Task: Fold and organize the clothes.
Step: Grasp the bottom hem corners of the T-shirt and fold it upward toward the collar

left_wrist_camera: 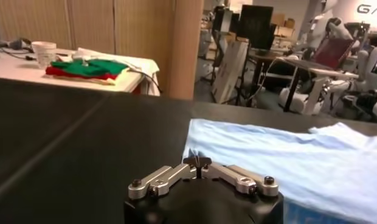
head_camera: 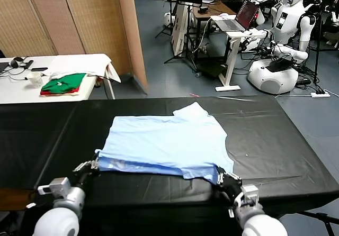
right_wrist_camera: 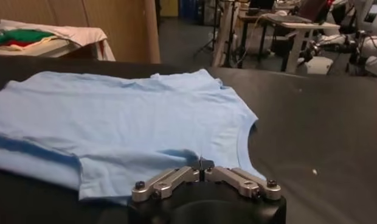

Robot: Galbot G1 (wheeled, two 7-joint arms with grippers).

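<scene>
Nearest the robot, at about 7 o'clock in the head view, the left hand (head_camera: 93,165) is clenched on the near left corner of the T-shirt (head_camera: 167,139); its own wrist view shows the fingertips (left_wrist_camera: 197,162) pinched together on a small peak of pale blue cloth. At about 5 o'clock the right hand (head_camera: 224,179) is likewise clenched on the near right corner of the T-shirt, its fingertips (right_wrist_camera: 202,164) meeting on the cloth's edge in the right wrist view.

Between the two hands the shirt's near edge is turned up off the table (head_camera: 275,141), forming a darker blue band that runs from one hand to the other. Beyond that band the T-shirt lies spread flat at the middle of the black table, pale light blue, with a curved opening along its right side toward 3 o'clock. At its far edge, toward 12 o'clock, a sleeve juts out away from the rest of the shirt.

Farther off, at about 10 o'clock, a white side table (head_camera: 63,66) stands apart from the black one and carries a folded stack of green and red garments (head_camera: 63,83) with a small white cup (head_camera: 35,79) just beside it.
</scene>
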